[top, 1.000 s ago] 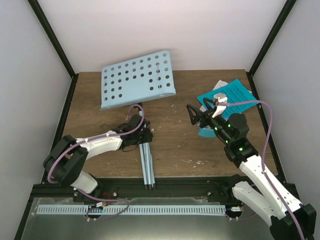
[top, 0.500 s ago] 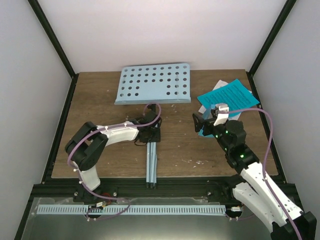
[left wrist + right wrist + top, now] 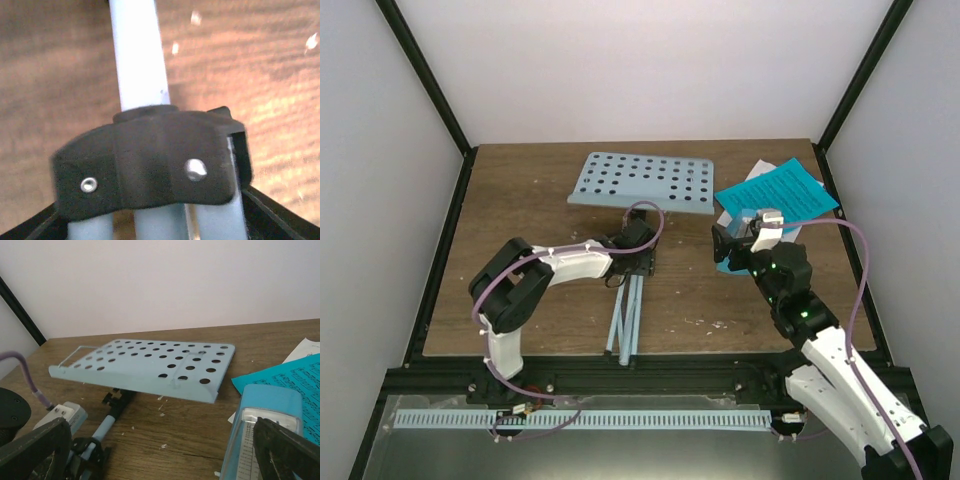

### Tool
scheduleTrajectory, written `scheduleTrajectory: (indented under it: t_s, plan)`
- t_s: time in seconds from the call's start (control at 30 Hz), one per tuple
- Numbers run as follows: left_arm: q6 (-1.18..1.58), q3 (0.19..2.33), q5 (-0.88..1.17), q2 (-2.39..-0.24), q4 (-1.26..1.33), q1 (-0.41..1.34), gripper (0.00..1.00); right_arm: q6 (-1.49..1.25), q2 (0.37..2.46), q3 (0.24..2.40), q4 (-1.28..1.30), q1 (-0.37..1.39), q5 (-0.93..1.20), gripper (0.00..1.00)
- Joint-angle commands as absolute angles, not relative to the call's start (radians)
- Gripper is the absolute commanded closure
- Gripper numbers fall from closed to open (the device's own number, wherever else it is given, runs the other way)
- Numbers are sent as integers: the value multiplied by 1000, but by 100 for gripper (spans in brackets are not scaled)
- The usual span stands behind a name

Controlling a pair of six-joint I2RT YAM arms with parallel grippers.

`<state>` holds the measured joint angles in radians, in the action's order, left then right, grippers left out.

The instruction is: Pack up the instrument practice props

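The pale blue perforated music stand (image 3: 640,180) lies tipped over on the wooden table, its folded legs (image 3: 625,322) pointing to the near edge. My left gripper (image 3: 638,262) is opening at the stand at its black leg hub (image 3: 145,160), with the pole (image 3: 137,55) running away from it. The teal metronome (image 3: 724,263) stands at the right, and my right gripper (image 3: 722,245) is open over it. In the right wrist view the metronome (image 3: 260,435) is by the right finger (image 3: 290,450). Cyan and white music sheets (image 3: 780,190) lie behind it.
Black frame posts stand at the table's back corners, with white walls behind. A black rail (image 3: 640,375) runs along the near edge. Small white crumbs (image 3: 162,446) dot the wood. The stand's plate (image 3: 150,367) hangs just above the table.
My left gripper has swung the stand to the right, and its plate has turned and tipped lower. My right gripper has drawn back and down a little over the metronome.
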<state>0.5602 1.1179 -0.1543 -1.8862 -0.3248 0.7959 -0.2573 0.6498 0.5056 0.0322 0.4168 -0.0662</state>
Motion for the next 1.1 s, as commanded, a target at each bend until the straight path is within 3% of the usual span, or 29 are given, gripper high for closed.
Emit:
scheduleTrajectory:
  t_s: [0.0, 0.2, 0.4, 0.6, 0.77, 0.9, 1.07]
  plan:
    - [494, 1108, -313, -1920, -183, 788, 22, -272, 638, 505, 33, 419, -89, 0]
    - [467, 1097, -262, -1833, -159, 789, 13, -258, 639, 519, 23, 419, -69, 0]
    - [351, 1075, -87, -1628, -95, 777, 8, -222, 687, 630, 36, 419, -13, 0]
    - [273, 1088, 88, -1442, -147, 615, 8, -189, 836, 859, 162, 363, 30, 0]
    - [308, 961, 208, -1272, -89, 271, 6, -191, 934, 946, 233, 162, 162, 0]
    - [370, 786, 243, -1154, -26, -47, 4, -236, 942, 898, 208, -110, 252, 0]
    - [338, 534, -42, -1020, 129, -168, 4, -371, 936, 710, 67, -388, 357, 0]
